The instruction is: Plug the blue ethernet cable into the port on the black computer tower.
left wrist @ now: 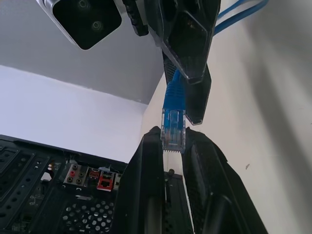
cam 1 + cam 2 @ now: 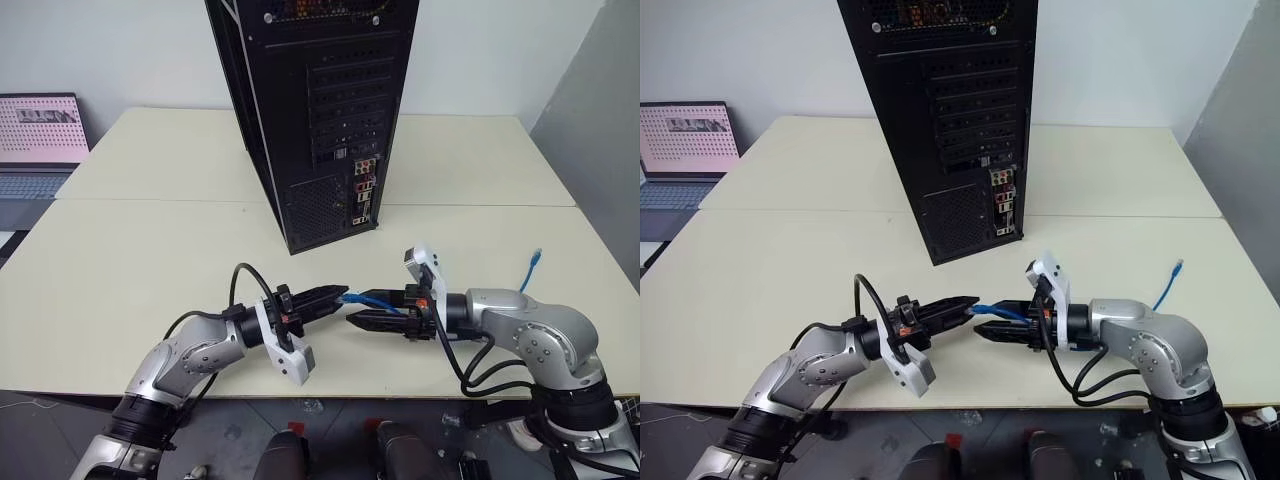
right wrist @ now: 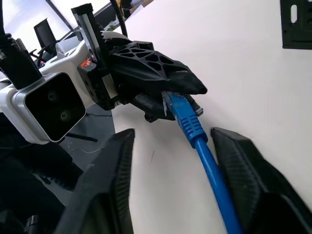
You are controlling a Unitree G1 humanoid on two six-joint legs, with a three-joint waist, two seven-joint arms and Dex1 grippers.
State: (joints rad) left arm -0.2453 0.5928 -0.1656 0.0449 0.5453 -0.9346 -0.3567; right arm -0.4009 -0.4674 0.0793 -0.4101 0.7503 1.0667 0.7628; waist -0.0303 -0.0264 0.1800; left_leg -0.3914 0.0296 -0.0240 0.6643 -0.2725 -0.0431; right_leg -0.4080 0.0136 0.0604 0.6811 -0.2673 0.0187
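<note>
1. My left hand (image 2: 340, 296) is clamped on the clear plug of the blue ethernet cable (image 3: 191, 124); in the left wrist view the plug sits pinched right at the fingertips (image 1: 151, 161), so the hold looks shallow to me.
2. My right hand (image 2: 352, 319) faces it tip to tip, its fingers spread either side of the cord without pressing it. The cord runs between them, and the far end lies on the bench (image 2: 150, 250) out past my right elbow.
3. First worry: with so little plug inside the grip, any tug from the trailing cord could twist it or pull it free. If the cord snags on the right hand as I carry it, that is the likely cause.
4. The black computer tower (image 2: 320, 110) stands ahead of both hands, well apart from them, with the port (image 2: 362, 184) somewhere in the coloured connector column. I cannot pick out the exact socket.
5. Second worry: the plug's orientation. If its clip side faces wrong on arrival, it will jam against the socket edge instead of seating.
6. Third worry: neighbouring connectors crowd that column, so a small aiming error could land me in the wrong opening or push the tower back.
</note>
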